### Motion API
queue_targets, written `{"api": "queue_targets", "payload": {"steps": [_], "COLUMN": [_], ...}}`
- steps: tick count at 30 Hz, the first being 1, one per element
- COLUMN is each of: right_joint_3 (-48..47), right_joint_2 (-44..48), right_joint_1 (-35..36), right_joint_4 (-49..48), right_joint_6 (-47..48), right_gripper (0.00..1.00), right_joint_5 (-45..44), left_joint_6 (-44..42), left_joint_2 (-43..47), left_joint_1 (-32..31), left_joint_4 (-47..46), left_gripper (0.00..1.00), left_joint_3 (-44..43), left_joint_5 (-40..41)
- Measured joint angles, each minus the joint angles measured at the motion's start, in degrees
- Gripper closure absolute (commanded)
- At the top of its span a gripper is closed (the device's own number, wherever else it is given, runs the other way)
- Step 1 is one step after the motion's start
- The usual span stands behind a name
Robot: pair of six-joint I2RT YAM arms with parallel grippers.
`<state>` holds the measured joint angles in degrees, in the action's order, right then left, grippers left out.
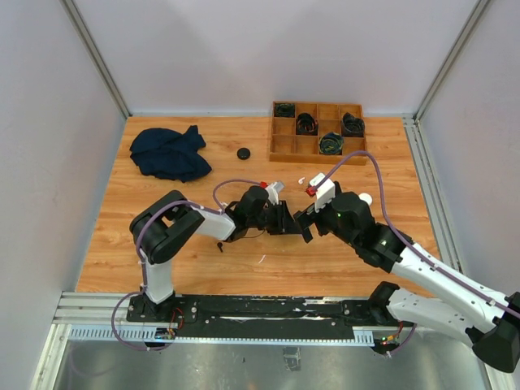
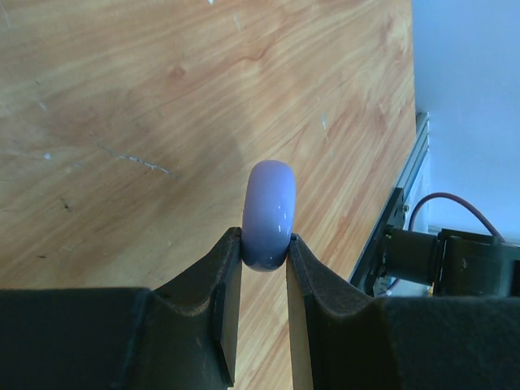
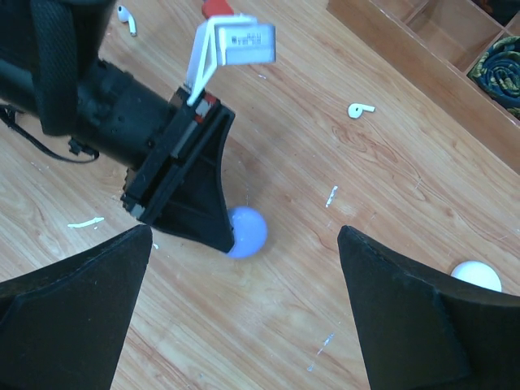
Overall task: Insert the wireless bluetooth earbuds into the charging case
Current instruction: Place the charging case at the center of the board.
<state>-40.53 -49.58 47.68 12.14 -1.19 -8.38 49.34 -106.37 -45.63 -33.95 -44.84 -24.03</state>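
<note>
charging case (image 2: 270, 215), pale purple, looks closed, clamped edge-on in left gripper (image 2: 266, 245) above table (image 2: 122, 122). right gripper (image 3: 244, 234) spread wide, empty, facing it. step: probably opening the case; next needs left gripper setting it down. white earbud (image 3: 360, 109) loose on table.

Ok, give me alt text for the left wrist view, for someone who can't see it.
The left hand pinches a glossy pale purple round case edge-on between its two black fingers. A wooden table fills the background, and a metal rail runs along its right edge.
</note>
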Motion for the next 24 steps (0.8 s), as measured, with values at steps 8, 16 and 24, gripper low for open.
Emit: {"api": "queue_targets", "payload": {"steps": [8, 16, 24], "right_joint_3": [0.5, 0.6, 0.5], "right_joint_2": [0.2, 0.2, -0.3], "right_joint_1": [-0.3, -0.9, -1.2], "right_joint_4": [-0.8, -1.1, -0.6], "right_joint_6": [0.0, -0.1, -0.3], "right_gripper": [0.01, 0.01, 0.01], "right_joint_5": [-0.3, -0.6, -0.9], "left_joint_6": [4.1, 5.4, 3.8], "left_joint_2": [-2.9, -0.9, 5.3], "left_joint_1": [-2.7, -3.0, -2.9], "left_joint_4": [0.7, 2.6, 9.7], "left_gripper": [0.62, 0.29, 0.25], "left_joint_3": [-0.6, -0.6, 1.9], "left_joint_5": [2.0, 5.8, 12.2]}}
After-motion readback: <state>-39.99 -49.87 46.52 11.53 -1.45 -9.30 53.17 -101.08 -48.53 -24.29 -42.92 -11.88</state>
